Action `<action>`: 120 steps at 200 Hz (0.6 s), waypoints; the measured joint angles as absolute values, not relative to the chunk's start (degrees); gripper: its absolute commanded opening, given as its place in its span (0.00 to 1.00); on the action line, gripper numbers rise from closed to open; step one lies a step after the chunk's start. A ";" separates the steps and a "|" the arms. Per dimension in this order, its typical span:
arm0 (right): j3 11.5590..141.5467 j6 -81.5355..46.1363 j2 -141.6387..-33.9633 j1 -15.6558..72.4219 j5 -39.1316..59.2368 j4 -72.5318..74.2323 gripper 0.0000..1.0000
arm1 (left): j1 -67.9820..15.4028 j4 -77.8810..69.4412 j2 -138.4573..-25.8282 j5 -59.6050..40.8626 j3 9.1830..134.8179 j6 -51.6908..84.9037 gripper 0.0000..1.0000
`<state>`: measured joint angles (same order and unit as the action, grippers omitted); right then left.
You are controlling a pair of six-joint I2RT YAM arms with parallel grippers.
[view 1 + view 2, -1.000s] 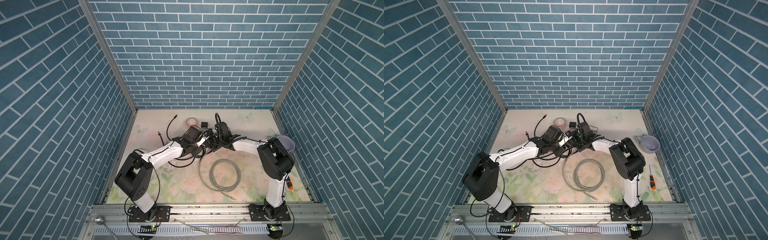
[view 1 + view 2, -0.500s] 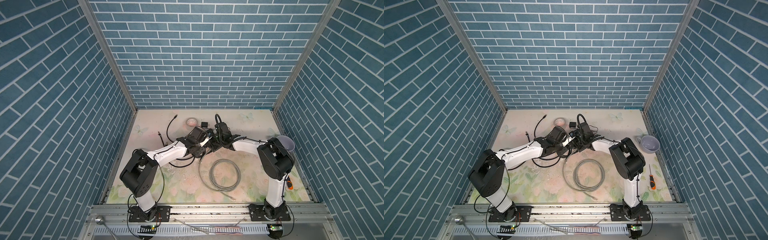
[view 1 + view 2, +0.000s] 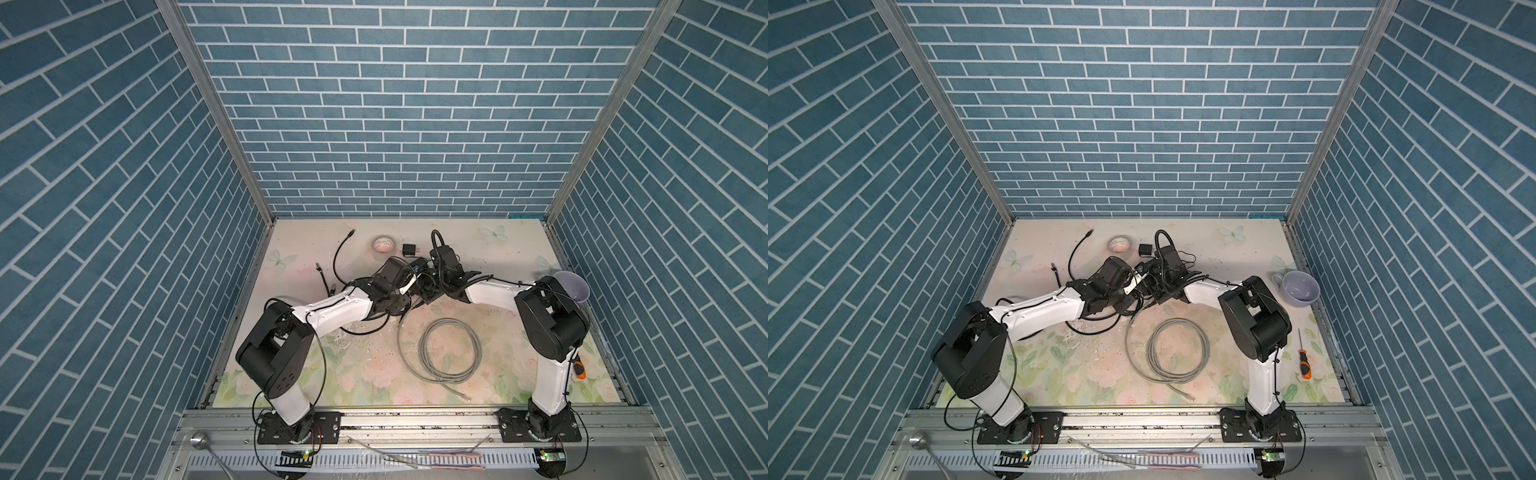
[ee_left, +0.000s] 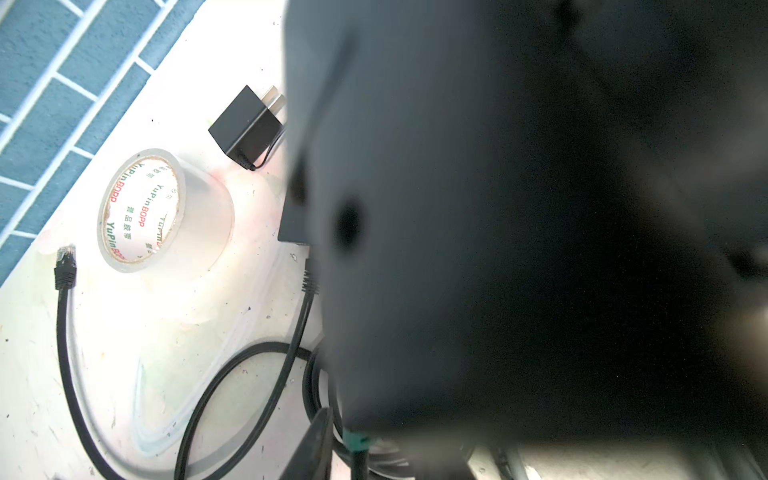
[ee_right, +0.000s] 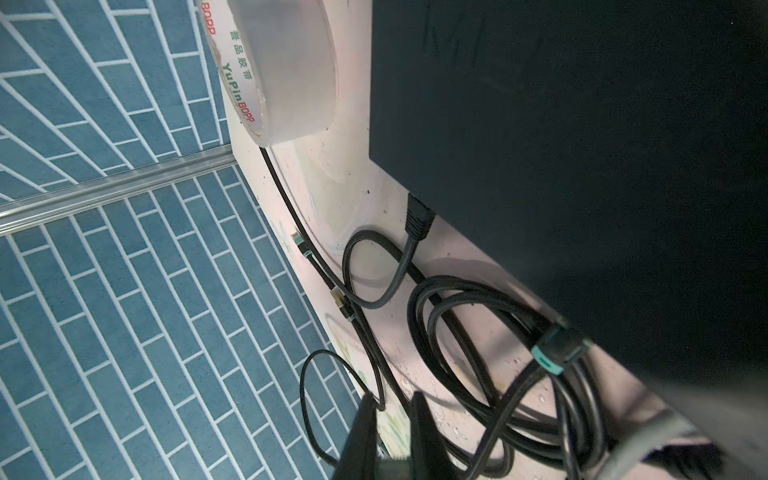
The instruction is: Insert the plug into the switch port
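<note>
At the right claw (image 5: 392,401): two dark fingers (image 5: 361,432) nearly together, only a thin slit between, low over the table (image 5: 332,174). Cannot tell whether pinching any of the thin black cable at the tips.

Just ahead of those tips: loops of black cable (image 5: 415,316) lying on the table. Past the loops, ahead and off to one side: the switch (image 5: 561,124), flat and matte black, on the table. Against its near edge, the plug (image 5: 557,351) with a teal band, touching that edge; cannot tell whether fully seated. Farther along the same edge, a second black plug (image 5: 419,218), pushed into a port.

Close against the right claw in both top views: the left claw (image 3: 417,291). From its wrist camera only one finger (image 4: 313,440) in sight, the teal-banded plug just beside it, much else lost behind a dark blur. Part open; cannot tell whether gripping the plug.

Farther out beyond both claws: a small black power adapter (image 4: 247,124), then a roll of clear tape (image 4: 141,210), and beside the roll the clear-tipped end of a loose black cable (image 4: 65,266).

Well behind the claws, toward the arm bases: a coil of grey cable (image 3: 451,353). Far off on the right arm's side: a lilac mug (image 3: 1300,289) and an orange-handled screwdriver (image 3: 1304,363).
</note>
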<state>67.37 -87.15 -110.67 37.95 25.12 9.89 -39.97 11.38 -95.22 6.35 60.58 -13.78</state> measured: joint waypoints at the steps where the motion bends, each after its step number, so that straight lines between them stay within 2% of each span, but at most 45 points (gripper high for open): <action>1: 67.35 -87.18 -110.65 37.95 25.12 9.89 0.00 | -39.97 11.38 -95.18 6.35 60.51 -13.78 0.39; 31: 66.54 -87.22 -110.02 37.93 25.26 10.28 0.00 | -38.89 9.98 -91.22 5.72 56.40 -12.38 0.46; 57: 66.52 -87.24 -109.51 37.93 25.30 11.35 0.00 | -36.29 9.04 -87.31 4.82 52.34 -11.11 0.47; 120: 66.52 -88.27 -108.90 37.91 25.30 11.60 0.00 | -36.21 8.01 -87.88 2.50 52.60 -11.38 0.47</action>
<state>66.52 -88.27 -108.90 37.91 25.30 11.60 -36.21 8.01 -87.88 2.50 52.60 -11.38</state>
